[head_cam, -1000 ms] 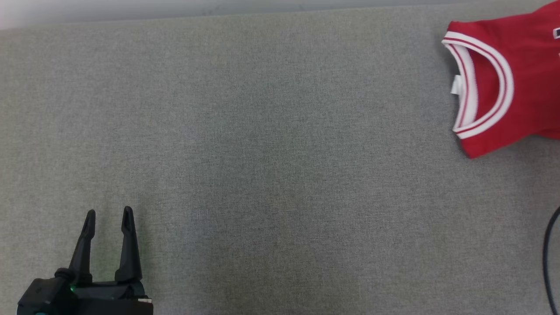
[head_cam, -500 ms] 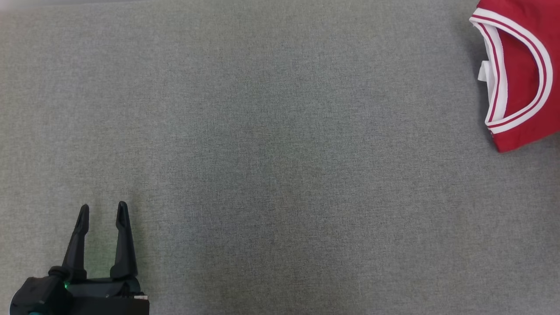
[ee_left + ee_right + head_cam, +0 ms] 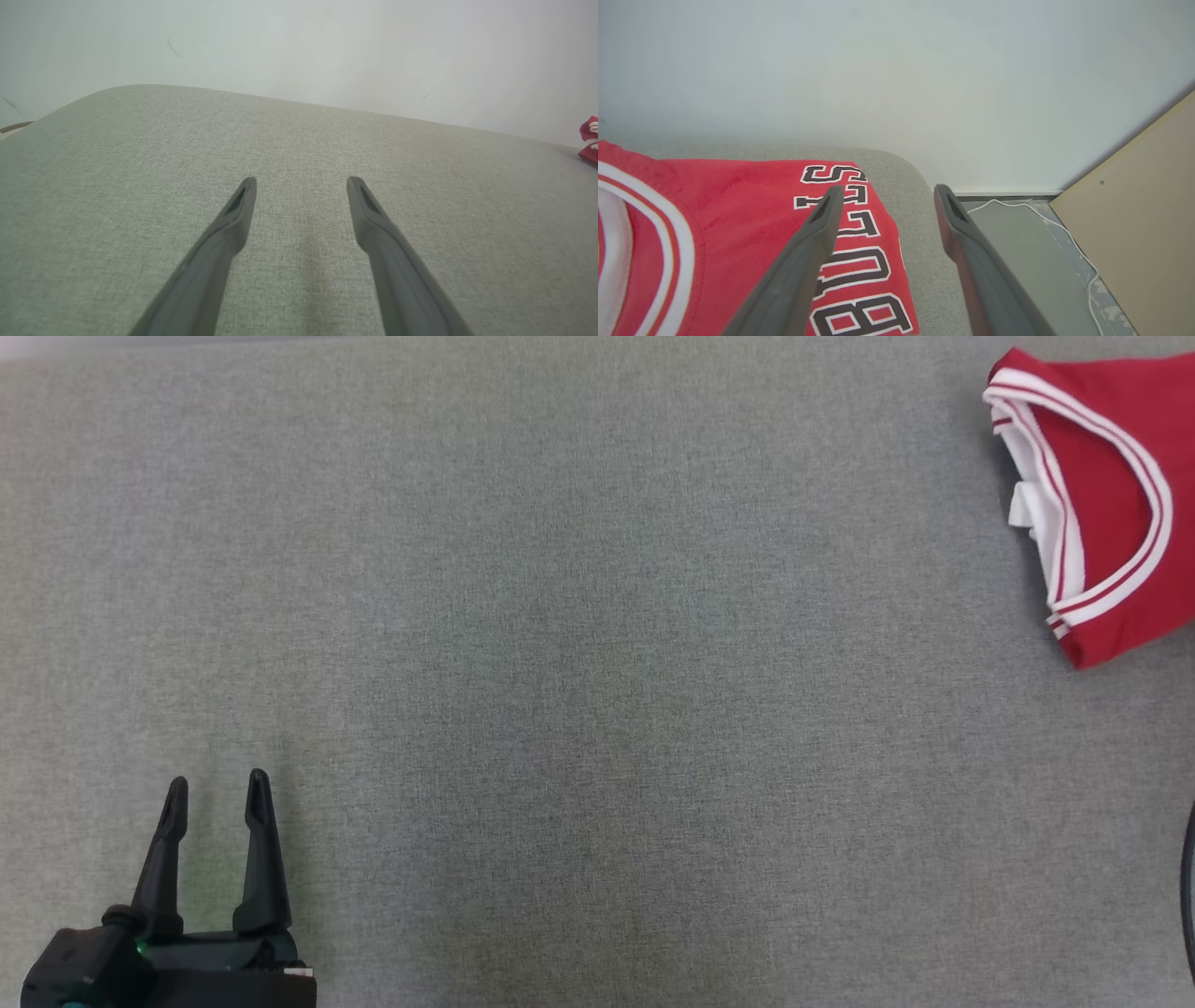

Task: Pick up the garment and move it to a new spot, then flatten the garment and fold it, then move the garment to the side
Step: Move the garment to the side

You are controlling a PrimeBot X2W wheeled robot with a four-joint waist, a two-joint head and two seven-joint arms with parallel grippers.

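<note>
Garment (image 3: pixel 1116 495), a red jersey with a white-striped collar and black-and-white lettering, lies folded on the grey table (image 3: pixel 579 663). It is well apart from the left pincer (image 3: pixel 217 782), off to that pincer's right. The left pincer is open over bare cloth and holds nothing. The right pincer (image 3: pixel 888 190) is open too, with nothing between its fingers. Its left finger (image 3: pixel 803 261) crosses the jersey's lettering, and its right finger crosses the table's edge. Past that edge, a white cable (image 3: pixel 1017 205) lies on the floor near a wooden board (image 3: pixel 1143 224).

red garment (image 3: pixel 1111 504) with white-striped collar (image 3: pixel 1055 504), black lettering (image 3: pixel 852 261), grey surface (image 3: pixel 560 663)
</note>
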